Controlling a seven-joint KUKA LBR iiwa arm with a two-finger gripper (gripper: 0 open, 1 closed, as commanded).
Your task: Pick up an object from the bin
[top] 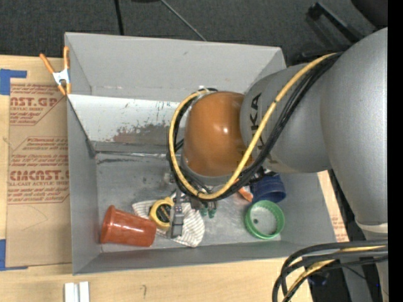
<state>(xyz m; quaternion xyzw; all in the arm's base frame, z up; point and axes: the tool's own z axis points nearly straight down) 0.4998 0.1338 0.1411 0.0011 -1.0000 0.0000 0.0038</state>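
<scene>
Orange wrist cover (211,134) hides most of gripper (178,222); can't tell its opening. It's over crumpled white cloth (191,230) touching yellow tape roll (162,211), mid bin (126,112) by near wall. Risk: cloth snags roll, drags it out, then it drops.

In the bin (119,175), a crumpled cloth (194,231) lies by the near wall, the gripper (177,222) over its right part. A small ring (155,211) touches the cloth's left edge, and a tipped cup (126,227) lies further left. A round lid (251,223) lies right of the cloth, with a tub (269,187) just behind it.
</scene>
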